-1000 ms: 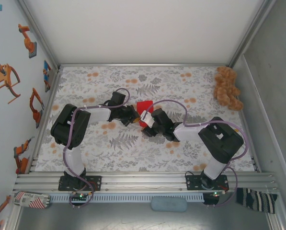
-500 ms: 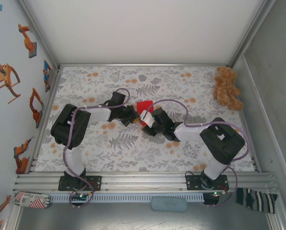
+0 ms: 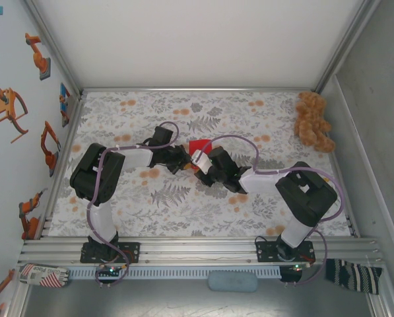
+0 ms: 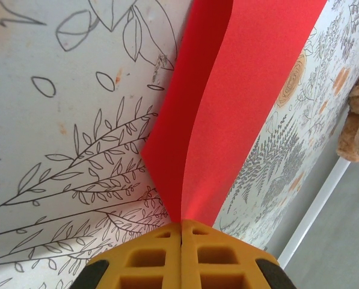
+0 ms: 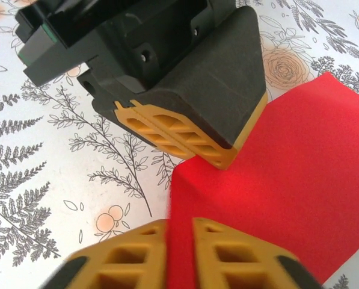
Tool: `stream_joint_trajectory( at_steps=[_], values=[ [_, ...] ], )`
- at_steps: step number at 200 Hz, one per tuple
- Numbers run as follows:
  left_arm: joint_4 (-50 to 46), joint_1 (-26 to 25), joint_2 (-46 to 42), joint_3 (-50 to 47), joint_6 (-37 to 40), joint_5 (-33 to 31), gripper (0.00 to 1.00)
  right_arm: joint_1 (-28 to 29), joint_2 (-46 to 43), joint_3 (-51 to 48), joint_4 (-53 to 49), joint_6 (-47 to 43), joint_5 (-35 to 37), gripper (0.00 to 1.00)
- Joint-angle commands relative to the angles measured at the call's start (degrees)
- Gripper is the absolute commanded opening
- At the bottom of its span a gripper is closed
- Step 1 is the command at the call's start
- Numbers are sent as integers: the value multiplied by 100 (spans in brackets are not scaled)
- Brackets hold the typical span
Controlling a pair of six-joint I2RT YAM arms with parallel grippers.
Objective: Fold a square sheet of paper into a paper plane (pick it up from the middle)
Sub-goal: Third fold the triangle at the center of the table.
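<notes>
Paper first: the square sheet of paper is midway across the floral table, bowed in a soft centre bend, left gripper clamped on it and right gripper still closing around its edge. No sharp crease shows; nearly all folding seems left.

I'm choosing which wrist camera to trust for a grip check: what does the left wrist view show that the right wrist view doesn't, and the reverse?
Left wrist, not right wrist: the shut seam of the left gripper pinching the square sheet of paper, the sheet's two flaps spreading apart beyond it, and the teddy bear at the right edge. Right wrist, not left wrist: the right gripper, its blurred fingers either side of the sheet's edge, and the left gripper's black body from outside. Both: the red sheet and the floral table cover.
</notes>
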Motion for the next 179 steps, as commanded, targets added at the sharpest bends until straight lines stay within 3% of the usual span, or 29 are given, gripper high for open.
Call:
stream_joint_trajectory(
  at_steps=[1,11,37,61,108,179],
  values=[
    [-127,34,-5,76,-73,78,10,20,79,160,-48,37,-195,4],
    [-226,59,-79,71,-48,17,16,13,64,154,-90,65,-275,0],
    [-540,248,-423,-34,104,-248,32,-3,-12,100,-141,185,-429,0],
    [-1001,442,-831,-41,460,-639,40,-15,-112,77,-230,427,-708,0],
    [-967,324,-878,325,836,-759,41,-26,-252,-38,-244,1101,-1229,0],
    [-1076,1,357,1215,962,-687,24,-41,-229,-342,231,1855,-1707,0]
  ],
)
